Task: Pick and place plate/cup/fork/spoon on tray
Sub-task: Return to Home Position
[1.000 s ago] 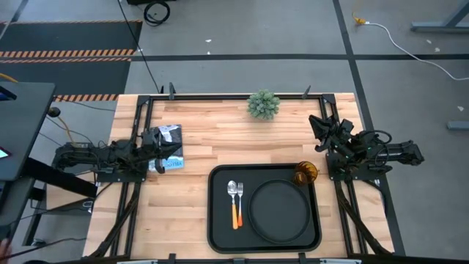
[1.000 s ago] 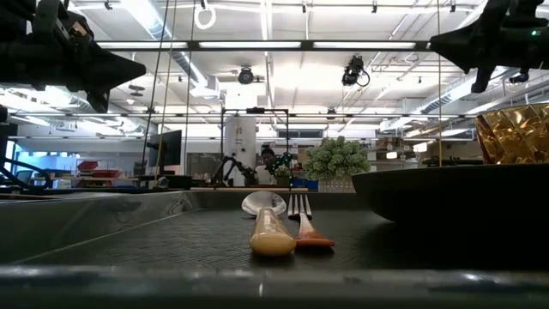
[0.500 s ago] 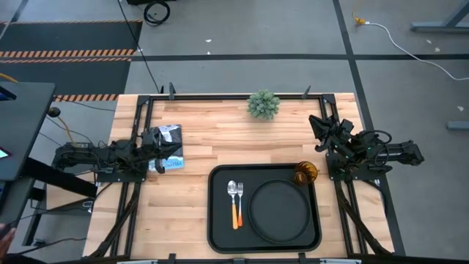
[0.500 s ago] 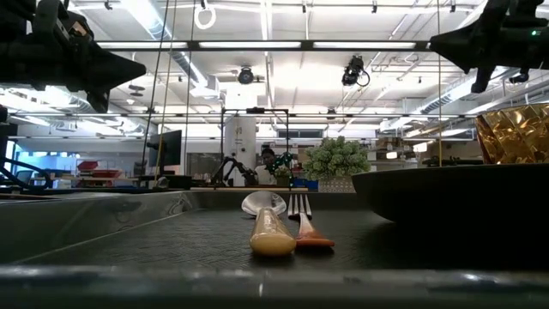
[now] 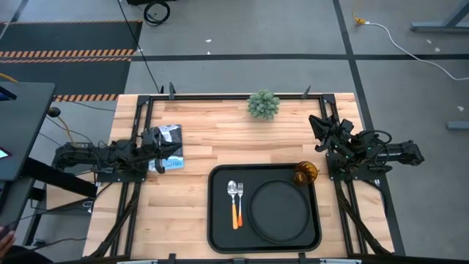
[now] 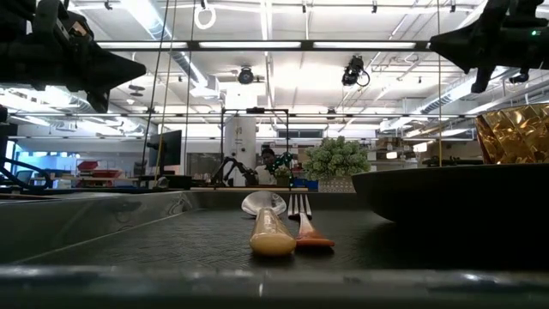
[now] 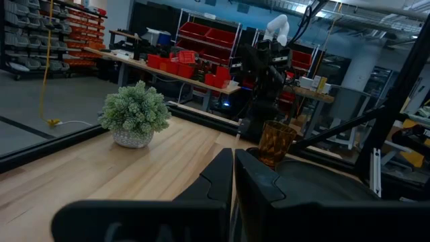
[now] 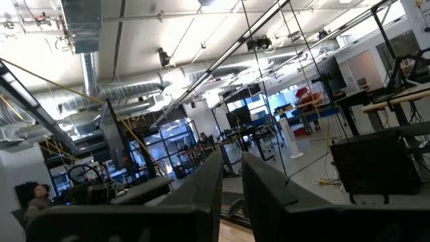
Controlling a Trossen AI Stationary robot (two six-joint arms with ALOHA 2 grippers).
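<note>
The black tray [image 5: 220, 220] lies at the table's near middle. On it rest the round black plate [image 5: 279, 211], the amber cup [image 5: 305, 174] upright in its far right corner, and the spoon [image 5: 232, 189] and fork [image 5: 239, 192] side by side left of the plate. The low view shows the spoon [image 6: 268, 225], fork [image 6: 302, 219], plate [image 6: 455, 193] and cup [image 6: 515, 133]. My left gripper [image 5: 176, 152] is shut and empty at the table's left. My right gripper [image 5: 315, 123] is part open and empty, raised at the table's right, beyond the cup.
A small green plant [image 5: 264, 105] stands at the far middle of the table. A blue and white packet [image 5: 170, 139] lies by my left gripper. Bare wood lies between the tray and the plant.
</note>
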